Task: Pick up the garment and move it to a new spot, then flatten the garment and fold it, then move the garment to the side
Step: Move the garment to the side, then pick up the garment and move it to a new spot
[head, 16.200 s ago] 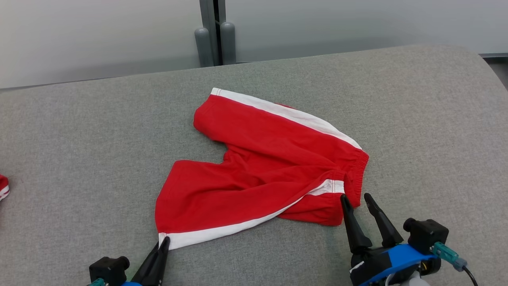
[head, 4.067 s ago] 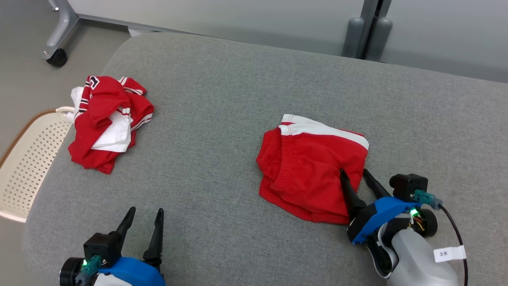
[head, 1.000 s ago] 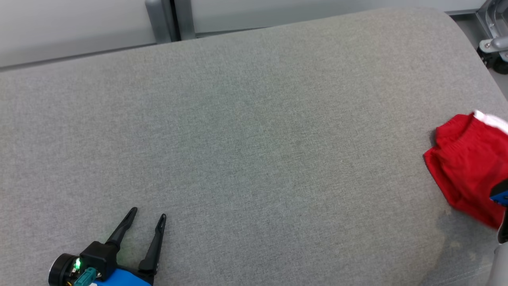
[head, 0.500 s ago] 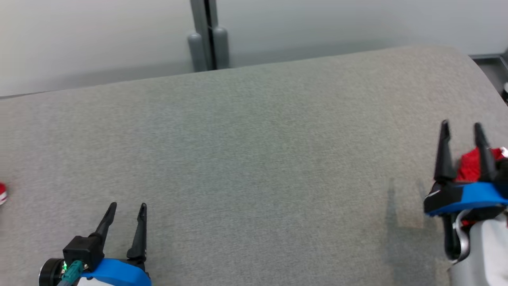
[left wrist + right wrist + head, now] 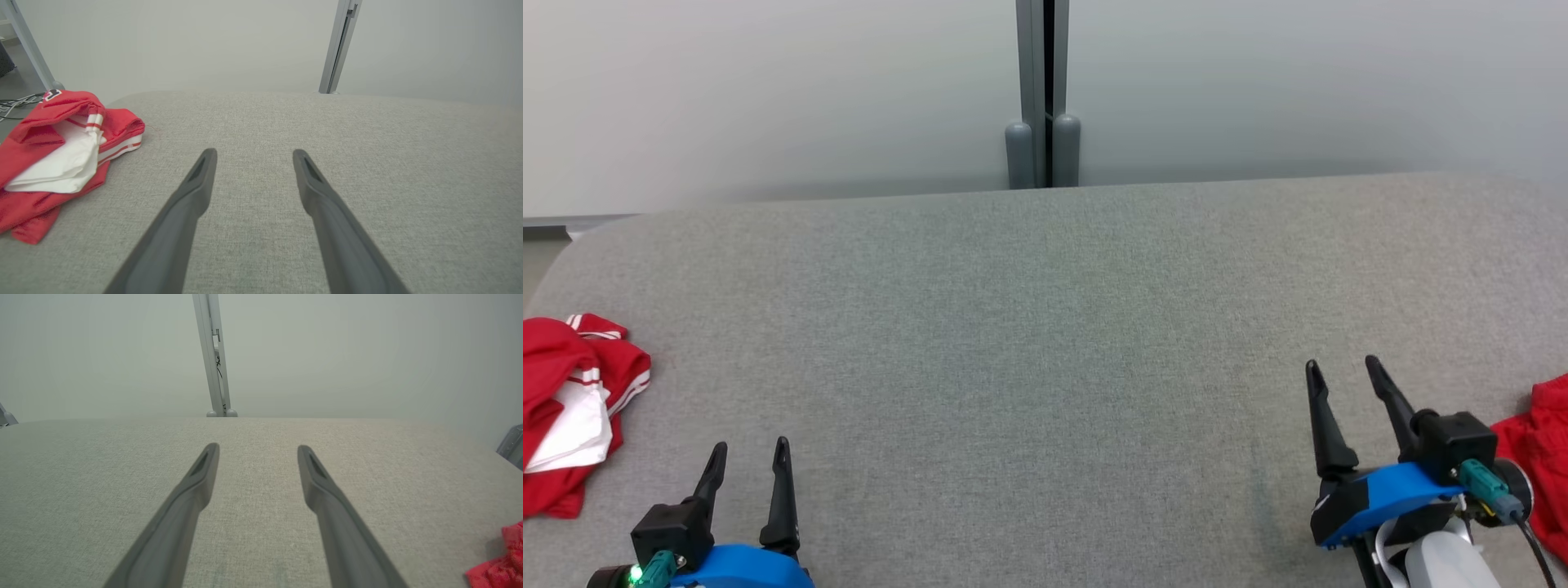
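Observation:
The garment (image 5: pixel 1539 457), red and folded, lies on the grey padded table (image 5: pixel 1045 327) at the right edge of the head view; only its left part shows. A corner of the garment (image 5: pixel 496 569) is at the lower right of the right wrist view. My right gripper (image 5: pixel 1340 363) is open and empty just left of it, not touching it, its fingers (image 5: pixel 258 447) over bare fabric. At the lower left my left gripper (image 5: pixel 750 445) is open and empty too, fingers (image 5: pixel 253 152) spread over the table.
A crumpled pile of red and white clothes (image 5: pixel 564 408) lies at the table's left edge, seen as the pile (image 5: pixel 61 159) in the left wrist view. A grey partition post (image 5: pixel 1041 122) stands behind the table's far edge.
The head camera has swung, so the clothes pile at the left has come into view. The right gripper has drawn back from over the folded garment. Both grippers stay open.

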Controlling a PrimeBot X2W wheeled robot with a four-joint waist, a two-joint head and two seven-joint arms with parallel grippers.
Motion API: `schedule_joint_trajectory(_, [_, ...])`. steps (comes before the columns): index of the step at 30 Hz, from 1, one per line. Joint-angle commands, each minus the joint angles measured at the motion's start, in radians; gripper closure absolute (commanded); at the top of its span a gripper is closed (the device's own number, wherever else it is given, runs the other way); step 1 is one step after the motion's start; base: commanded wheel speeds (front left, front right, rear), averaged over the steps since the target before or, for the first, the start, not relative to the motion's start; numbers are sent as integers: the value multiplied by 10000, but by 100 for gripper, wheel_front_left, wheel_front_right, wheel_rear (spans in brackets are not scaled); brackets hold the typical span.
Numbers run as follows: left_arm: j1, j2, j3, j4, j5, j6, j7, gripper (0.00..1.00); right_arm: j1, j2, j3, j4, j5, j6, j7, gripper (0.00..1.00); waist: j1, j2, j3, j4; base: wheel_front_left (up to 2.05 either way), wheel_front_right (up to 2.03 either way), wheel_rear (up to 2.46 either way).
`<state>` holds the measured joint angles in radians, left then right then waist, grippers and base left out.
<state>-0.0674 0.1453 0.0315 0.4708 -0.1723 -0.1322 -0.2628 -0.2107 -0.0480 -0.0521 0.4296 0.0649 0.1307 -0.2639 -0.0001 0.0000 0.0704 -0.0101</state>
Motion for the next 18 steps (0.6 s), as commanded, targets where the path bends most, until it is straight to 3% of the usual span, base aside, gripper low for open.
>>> schedule_joint_trajectory(1, [44,-92,134,1,100,28,-24,0,230,-50,71,12,86,0,-4,0,1,0,-100,25,0,0,0])
schedule_joint_trajectory(18, [546,-685,836,-72,691,28,-24,0,606,-49,421,56,342,0,-4,0,1,0,-817,-30,0,0,0])
